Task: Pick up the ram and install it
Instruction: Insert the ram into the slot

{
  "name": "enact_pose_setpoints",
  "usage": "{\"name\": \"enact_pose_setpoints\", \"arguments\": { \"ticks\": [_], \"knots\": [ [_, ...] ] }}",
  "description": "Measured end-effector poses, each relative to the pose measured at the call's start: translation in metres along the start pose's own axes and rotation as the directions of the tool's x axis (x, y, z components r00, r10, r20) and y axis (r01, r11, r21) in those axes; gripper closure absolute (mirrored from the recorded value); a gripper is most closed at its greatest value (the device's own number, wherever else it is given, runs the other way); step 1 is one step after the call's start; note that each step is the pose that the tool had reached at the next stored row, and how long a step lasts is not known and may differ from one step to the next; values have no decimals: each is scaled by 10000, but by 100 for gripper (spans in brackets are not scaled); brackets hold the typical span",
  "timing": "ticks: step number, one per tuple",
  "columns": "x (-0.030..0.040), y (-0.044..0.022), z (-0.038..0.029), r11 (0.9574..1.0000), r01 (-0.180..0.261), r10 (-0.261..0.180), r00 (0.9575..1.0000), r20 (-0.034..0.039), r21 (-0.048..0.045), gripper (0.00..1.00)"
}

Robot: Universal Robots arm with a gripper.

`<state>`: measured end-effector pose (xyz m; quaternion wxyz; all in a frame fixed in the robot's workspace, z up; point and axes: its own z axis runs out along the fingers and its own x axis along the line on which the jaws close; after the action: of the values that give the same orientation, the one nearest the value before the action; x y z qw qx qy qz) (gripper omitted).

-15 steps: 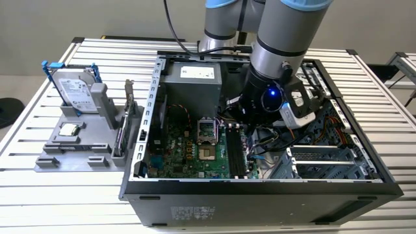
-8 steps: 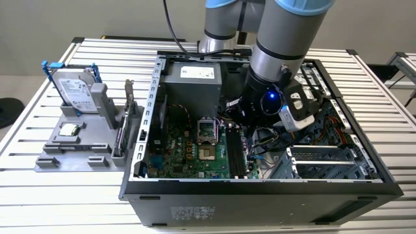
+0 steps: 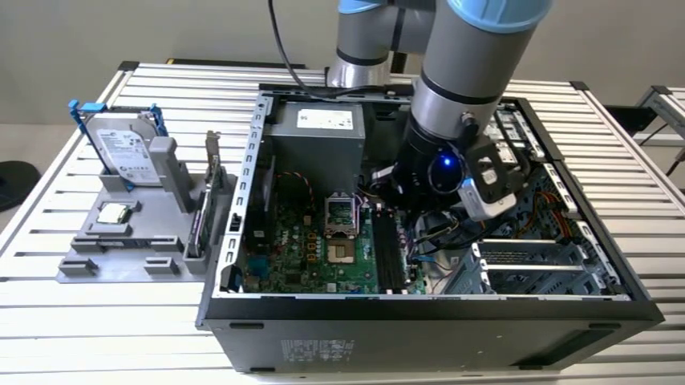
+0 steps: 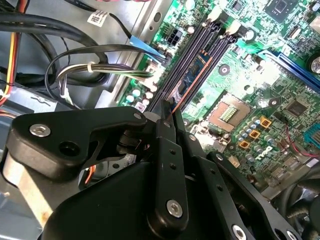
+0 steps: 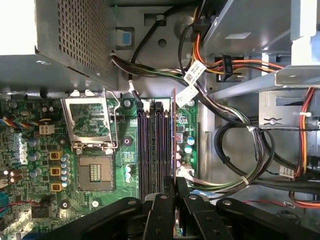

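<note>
The ram (image 5: pixel 174 135) is a thin dark stick seen edge-on, with my gripper (image 5: pixel 176 187) shut on its middle. It stands upright along the outermost of the black memory slots (image 5: pixel 150 145) on the green motherboard (image 5: pixel 45 165); whether it is seated I cannot tell. In the second wrist view the ram (image 4: pixel 192 80) shows an orange edge and a blue label, running out from the gripper (image 4: pixel 169 117) over the slots (image 4: pixel 197 47). In the exterior view the arm (image 3: pixel 450 152) reaches down into the open computer case (image 3: pixel 428 309) above the slots (image 3: pixel 386 257).
Cable bundles (image 5: pixel 235 135) crowd the side of the slots away from the socket. The open processor socket (image 5: pixel 95 172) and the power supply box (image 5: pixel 70 40) lie on the other side. Outside the case, a grey holder (image 3: pixel 118 257) carries a hard drive (image 3: pixel 123 148) and a small silver chip (image 3: pixel 112 214).
</note>
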<state>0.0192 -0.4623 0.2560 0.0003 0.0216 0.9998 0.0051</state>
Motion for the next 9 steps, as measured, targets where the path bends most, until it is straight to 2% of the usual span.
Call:
{"name": "enact_pose_setpoints", "arguments": {
  "ticks": [9],
  "knots": [
    [0,-13,51,10000,0,0,10000,-28,2,100]
  ]
}}
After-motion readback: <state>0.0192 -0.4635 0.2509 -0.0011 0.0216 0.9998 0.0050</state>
